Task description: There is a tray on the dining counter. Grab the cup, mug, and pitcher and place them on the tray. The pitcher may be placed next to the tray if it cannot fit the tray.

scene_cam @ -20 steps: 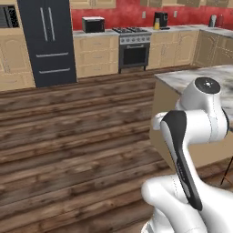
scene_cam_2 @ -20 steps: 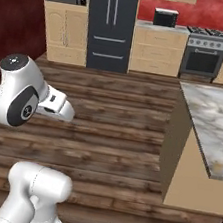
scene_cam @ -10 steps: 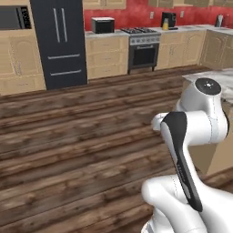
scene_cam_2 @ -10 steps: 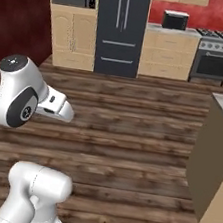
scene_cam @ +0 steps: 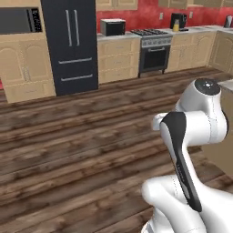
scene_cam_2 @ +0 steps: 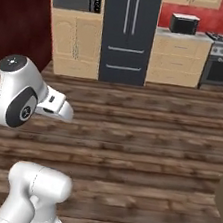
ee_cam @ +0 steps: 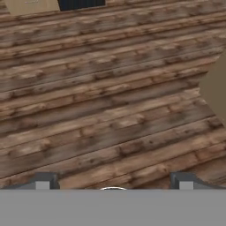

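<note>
Since a moment ago the whole scene has slid sideways in both base views, so the base has turned: the fridge [scene_cam: 69, 43] now stands nearer mid-picture and the marble table has slipped almost off the right edge, leaving a tan corner of its base [scene_cam: 223, 145] just beyond the arm's elbow. In the hand view the hand [ee_cam: 114, 183] has its two fingertips [ee_cam: 43, 181] standing wide apart with nothing between them, over bare wood floor [ee_cam: 106, 101]. Ahead of the hand the planks run open and unobstructed as far as the fridge foot; the tan table edge [ee_cam: 216, 88] cuts in at its right. Cup, mug, pitcher and tray cannot be made out.
</note>
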Controlling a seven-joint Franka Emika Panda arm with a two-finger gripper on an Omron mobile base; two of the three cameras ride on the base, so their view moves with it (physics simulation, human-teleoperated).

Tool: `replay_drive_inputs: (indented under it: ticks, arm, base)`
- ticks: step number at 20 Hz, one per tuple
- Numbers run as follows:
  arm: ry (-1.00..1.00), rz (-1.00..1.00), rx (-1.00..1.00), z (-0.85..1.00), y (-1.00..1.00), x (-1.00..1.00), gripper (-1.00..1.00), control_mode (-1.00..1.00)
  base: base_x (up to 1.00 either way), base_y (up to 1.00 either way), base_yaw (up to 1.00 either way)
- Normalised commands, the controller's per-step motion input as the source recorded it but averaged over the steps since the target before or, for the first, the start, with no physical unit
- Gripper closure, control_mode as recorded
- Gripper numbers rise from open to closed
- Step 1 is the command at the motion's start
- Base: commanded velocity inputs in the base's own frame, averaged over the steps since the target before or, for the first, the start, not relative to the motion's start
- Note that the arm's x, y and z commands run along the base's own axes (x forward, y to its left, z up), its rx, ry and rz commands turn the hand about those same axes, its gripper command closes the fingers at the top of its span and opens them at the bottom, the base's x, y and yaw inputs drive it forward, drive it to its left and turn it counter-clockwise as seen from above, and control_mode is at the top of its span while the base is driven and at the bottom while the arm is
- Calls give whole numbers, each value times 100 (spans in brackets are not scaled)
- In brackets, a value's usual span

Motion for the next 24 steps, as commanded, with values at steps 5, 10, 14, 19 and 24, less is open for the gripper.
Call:
replay_drive_inputs:
  ticks: [5, 10, 14, 19, 24]
  arm:
    - [0, 0, 0, 0, 0, 0, -100, 100]
    - [0, 0, 0, 0, 0, 0, -100, 100]
    - [0, 0, 0, 0, 0, 0, -100, 100]
    - [0, 0, 0, 0, 0, 0, -100, 100]
    - [0, 0, 0, 0, 0, 0, -100, 100]
  base:
    - [100, 75, -14]
    - [100, 70, -15]
    - [100, 64, -16]
    - [100, 44, -23]
    - [100, 20, -39]
